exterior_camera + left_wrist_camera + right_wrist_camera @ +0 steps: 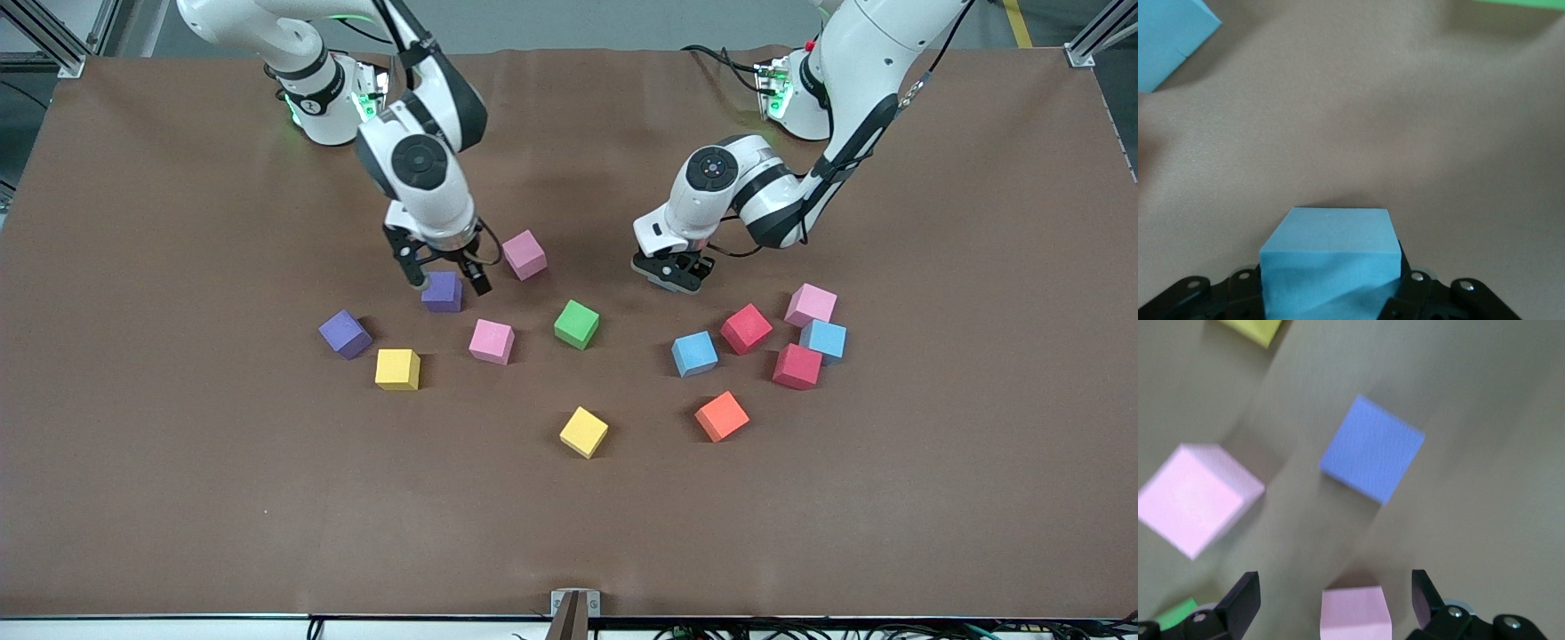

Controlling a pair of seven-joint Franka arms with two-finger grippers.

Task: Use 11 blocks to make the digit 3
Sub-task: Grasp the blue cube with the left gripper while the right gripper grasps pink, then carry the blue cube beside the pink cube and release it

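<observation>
Underneath, brown table cover (178,498); left gripper (673,277) jaws seemingly gripping light blue block (1328,263), right gripper (443,276) jaws open.

Around the left gripper (673,277) the brown table (569,524) lies bare, with the blue cube (694,354) and red cube (746,328) nearby. The right gripper (443,271) hangs over a purple cube (442,292), a pink cube (524,254) just beside it.
</observation>
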